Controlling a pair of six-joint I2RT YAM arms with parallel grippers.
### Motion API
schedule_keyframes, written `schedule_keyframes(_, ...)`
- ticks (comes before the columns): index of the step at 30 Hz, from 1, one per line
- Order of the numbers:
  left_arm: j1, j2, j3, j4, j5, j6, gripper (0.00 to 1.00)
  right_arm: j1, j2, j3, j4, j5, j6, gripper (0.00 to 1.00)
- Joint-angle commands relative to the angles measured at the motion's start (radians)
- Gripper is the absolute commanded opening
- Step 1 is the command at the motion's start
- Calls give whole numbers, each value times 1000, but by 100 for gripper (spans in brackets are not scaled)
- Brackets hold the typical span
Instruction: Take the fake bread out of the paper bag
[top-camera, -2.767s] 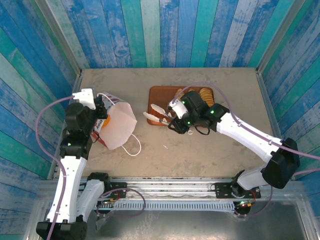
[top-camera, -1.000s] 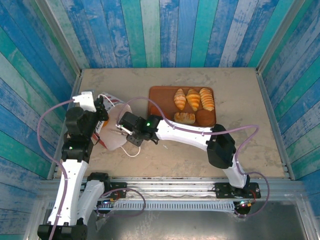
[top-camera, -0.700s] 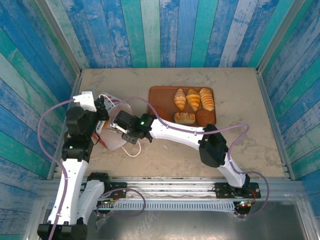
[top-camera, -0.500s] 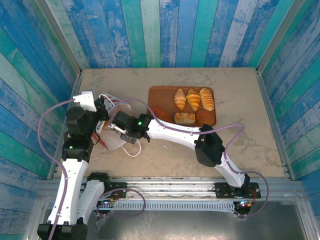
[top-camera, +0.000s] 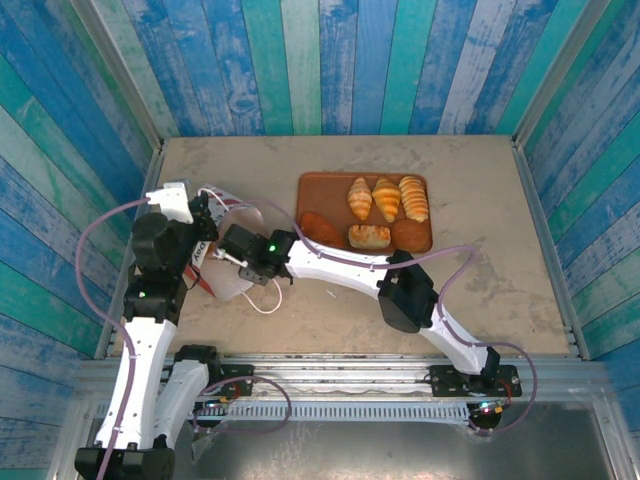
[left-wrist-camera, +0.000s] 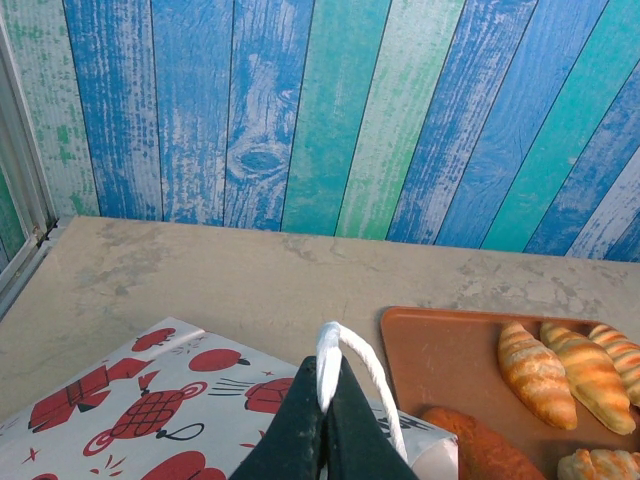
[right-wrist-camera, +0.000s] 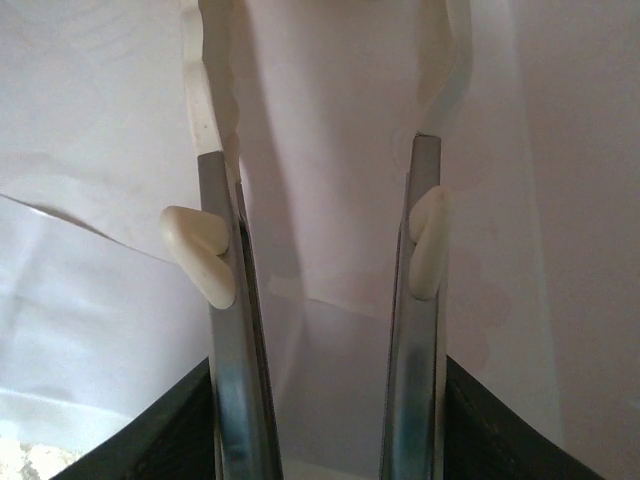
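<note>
Top view: paper bag (top-camera: 222, 283) lies on its side at the left of the worktop (top-camera: 470, 285), mouth facing right. Its red-printed side (left-wrist-camera: 140, 415) faces up in the left wrist view.

Left gripper (top-camera: 203, 222) is at the far-left part of the bag. Left wrist view: jaws clenched on the white cord handle (left-wrist-camera: 345, 345), which loops up out of the closed tips of the left gripper (left-wrist-camera: 324, 392).

Right arm (top-camera: 340, 268) reaches across the worktop to the left, with the right gripper (top-camera: 236, 258) at the bag mouth. Right wrist view: right gripper (right-wrist-camera: 325, 60) is surrounded by white paper, jaws released and standing apart, nothing between them. The long metal fingers (right-wrist-camera: 228, 330) end in pale tips; no bread can be made out ahead of them.

Fake bread: six pieces lie on the brown tray (top-camera: 322, 188), right of the bag at mid-worktop.
- Far row: two croissants (top-camera: 359, 197) (top-camera: 386, 197) and a ridged loaf (top-camera: 413, 197), side by side.
- Near row: long brown loaf (top-camera: 320, 228) at the tray's left edge, pale roll (top-camera: 368, 236), round bun (top-camera: 408, 235).

Whether more bread is inside the bag cannot be told.
</note>
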Motion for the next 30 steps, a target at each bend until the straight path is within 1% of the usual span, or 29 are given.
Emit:
schedule_keyframes(1, 1, 2, 16, 25, 6, -7, 0, 10, 29, 48, 16, 14, -22, 51)
schedule_keyframes(5, 0, 4, 20, 24, 4, -6, 0, 10, 51, 67, 29, 10, -29, 52)
schedule_keyframes(8, 0, 5, 22, 24, 5, -5, 0, 12, 70, 80, 32, 58, -22, 52)
schedule_keyframes(11, 1, 5, 21, 23, 7, -6, 0, 12, 76, 76, 38, 55, -17, 52)
schedule_keyframes(19, 0, 6, 19, 15, -9, 4, 0, 13, 49, 55, 38, 15, 16, 39)
schedule_keyframes(24, 0, 3, 11, 8, -32, 15, 0, 13, 5, 20, 38, 36, 48, 35)
schedule_keyframes(30, 0, 3, -2, 2, -68, 29, 0, 14, -94, -78, 32, 27, 111, 32)
